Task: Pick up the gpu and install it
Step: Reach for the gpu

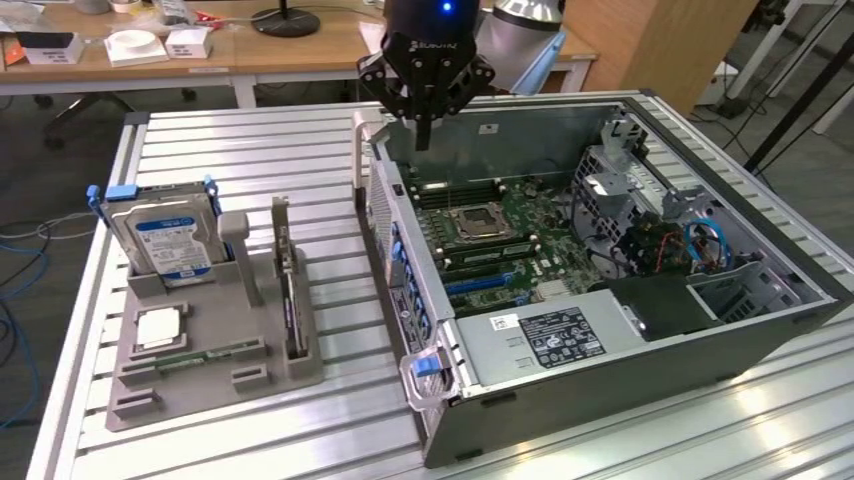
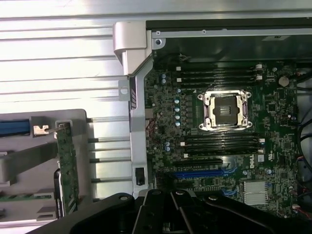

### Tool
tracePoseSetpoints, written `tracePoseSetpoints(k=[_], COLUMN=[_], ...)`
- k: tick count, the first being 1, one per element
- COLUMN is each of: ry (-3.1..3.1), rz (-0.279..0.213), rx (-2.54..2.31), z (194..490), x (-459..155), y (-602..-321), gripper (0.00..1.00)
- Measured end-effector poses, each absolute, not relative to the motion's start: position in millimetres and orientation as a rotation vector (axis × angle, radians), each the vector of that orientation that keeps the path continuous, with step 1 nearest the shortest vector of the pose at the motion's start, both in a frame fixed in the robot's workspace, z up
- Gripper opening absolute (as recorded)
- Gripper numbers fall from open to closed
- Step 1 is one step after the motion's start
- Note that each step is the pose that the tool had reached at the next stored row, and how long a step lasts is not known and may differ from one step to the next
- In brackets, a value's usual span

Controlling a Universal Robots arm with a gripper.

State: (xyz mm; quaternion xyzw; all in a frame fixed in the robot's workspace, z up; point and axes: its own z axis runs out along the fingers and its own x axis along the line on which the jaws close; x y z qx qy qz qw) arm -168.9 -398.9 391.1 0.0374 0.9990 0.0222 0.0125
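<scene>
The gpu (image 1: 287,280) stands on edge in a slot of the grey holder (image 1: 200,385) on the exterior view's left; its green board (image 2: 67,165) and silver end bracket show in the wrist view. My gripper (image 1: 422,135) hangs high over the open computer case's back corner, well away from the gpu. Its black fingers (image 2: 165,207) are shut together with nothing between them. Below it lies the motherboard (image 1: 494,240) with its blue card slot (image 2: 197,173).
The holder also carries a silver hard drive (image 1: 167,235), a processor chip (image 1: 160,328) and a memory stick (image 1: 207,355). The case's side wall (image 1: 400,270) rises between holder and motherboard. Desks with clutter stand behind the slatted table (image 1: 267,150).
</scene>
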Motion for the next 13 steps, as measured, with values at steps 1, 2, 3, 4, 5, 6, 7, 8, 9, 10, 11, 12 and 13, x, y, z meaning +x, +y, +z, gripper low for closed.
tracePoseSetpoints(k=[1,2,3,4,5,6,7,8,9,10,11,12,13], ry=[3.114,3.114,3.114,3.114,3.114,3.114,3.114,3.114,3.114,3.114,3.114,3.114,3.114], rz=[0.069,0.069,0.069,0.069,0.069,0.069,0.069,0.069,0.069,0.069,0.069,0.069,0.069], rx=[0.117,0.117,0.117,0.117,0.117,0.117,0.117,0.117,0.117,0.117,0.117,0.117,0.117], z=[391.0,391.0,391.0,391.0,390.9,390.9,390.9,390.9,390.9,390.8,390.8,390.8,390.8], x=[-169.5,-170.1,-170.8,-171.5,-172.1,-172.8,-173.5,-174.0,-174.6,-175.2,-175.6,-176.1,-176.8], y=[-398.8,-398.8,-398.9,-398.9,-398.8,-398.8,-398.8,-398.8,-398.8,-398.8,-398.8,-398.9,-398.9], gripper=[0.11,0.11,0.11,0.11,0.11,0.11,0.11,0.11,0.11,0.11,0.11,0.11,0.11])
